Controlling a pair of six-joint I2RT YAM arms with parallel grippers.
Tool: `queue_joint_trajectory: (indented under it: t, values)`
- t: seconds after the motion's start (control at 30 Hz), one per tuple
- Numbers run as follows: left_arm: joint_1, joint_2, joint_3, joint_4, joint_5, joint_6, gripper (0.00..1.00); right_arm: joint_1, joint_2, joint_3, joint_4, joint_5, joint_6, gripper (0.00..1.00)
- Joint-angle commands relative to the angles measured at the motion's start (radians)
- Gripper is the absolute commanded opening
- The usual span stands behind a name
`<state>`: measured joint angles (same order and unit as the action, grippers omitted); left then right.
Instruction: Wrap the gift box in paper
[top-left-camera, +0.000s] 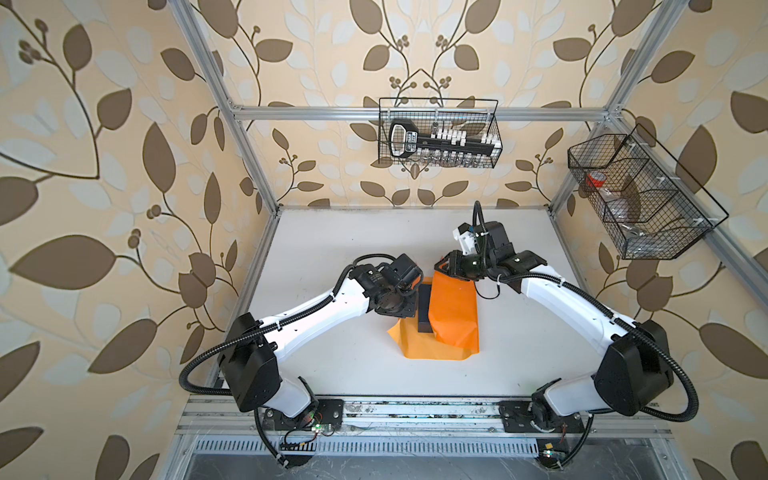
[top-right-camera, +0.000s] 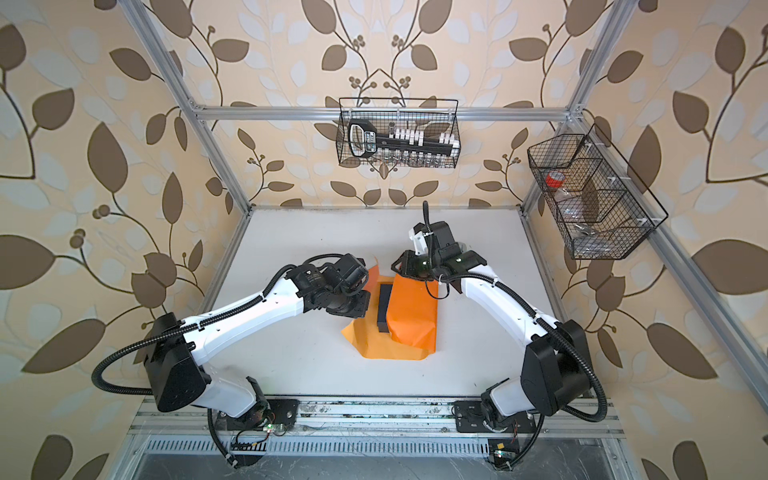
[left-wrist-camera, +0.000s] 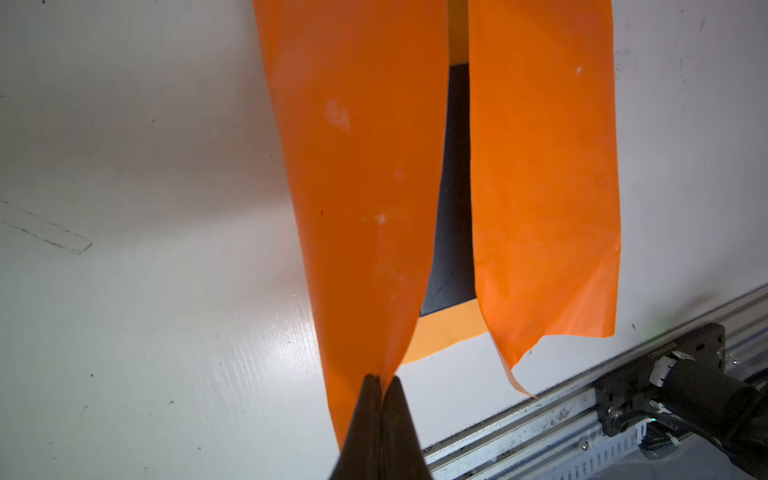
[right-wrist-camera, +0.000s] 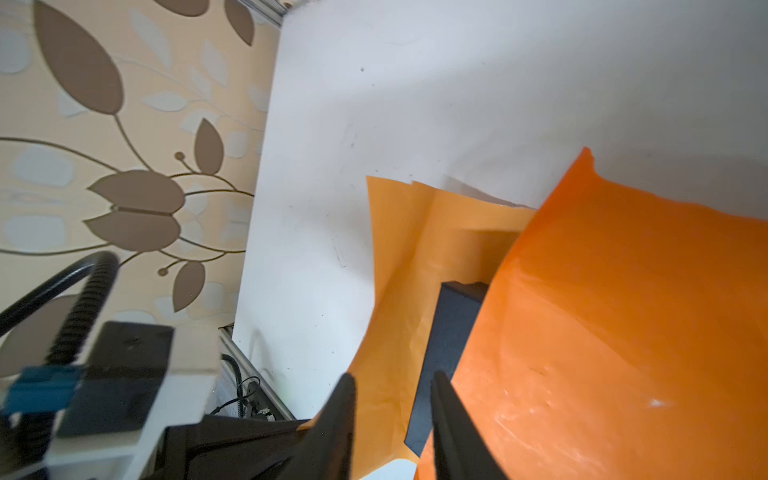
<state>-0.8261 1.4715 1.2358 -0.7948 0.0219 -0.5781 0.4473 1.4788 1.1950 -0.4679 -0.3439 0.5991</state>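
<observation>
The black gift box (top-left-camera: 424, 307) (top-right-camera: 384, 309) lies mid-table on the orange paper (top-left-camera: 455, 311) (top-right-camera: 413, 316). The sheet's right side is folded over the box's top, leaving a dark strip of box bare. My left gripper (left-wrist-camera: 380, 380) is shut on the edge of the paper's left flap (left-wrist-camera: 357, 166), which is lifted beside the gift box (left-wrist-camera: 453, 187). In a top view that gripper (top-left-camera: 409, 291) sits just left of the box. My right gripper (right-wrist-camera: 392, 378) (top-left-camera: 442, 266) hovers at the box's far end, open, with nothing between its fingers; box (right-wrist-camera: 449, 332) and paper (right-wrist-camera: 623, 332) lie beneath.
A wire basket (top-left-camera: 440, 133) with tools hangs on the back wall. Another wire basket (top-left-camera: 640, 199) hangs on the right wall. An aluminium rail (top-left-camera: 415, 411) carrying both arm bases runs along the white table's (top-left-camera: 353, 365) front edge.
</observation>
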Motion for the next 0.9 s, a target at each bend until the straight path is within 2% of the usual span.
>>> queue_joint_trajectory:
  t: [0.0, 0.17, 0.43, 0.63, 0.87]
  values:
    - [-0.005, -0.073, -0.022, 0.018, -0.034, -0.036, 0.00, 0.035, 0.047, 0.043, -0.189, 0.161, -0.113, 0.27]
    - [-0.005, -0.084, -0.059, 0.029, -0.061, -0.049, 0.00, 0.127, 0.099, 0.123, -0.270, 0.331, -0.128, 0.37]
    - [-0.001, -0.098, -0.121, 0.093, -0.047, -0.052, 0.00, 0.218, 0.230, 0.236, -0.366, 0.489, -0.127, 0.41]
    - [0.016, -0.128, -0.161, 0.128, -0.027, -0.058, 0.00, 0.261, 0.296, 0.277, -0.394, 0.567, -0.114, 0.45]
    - [0.039, -0.158, -0.219, 0.161, -0.003, -0.066, 0.00, 0.271, 0.332, 0.288, -0.387, 0.579, -0.108, 0.47]
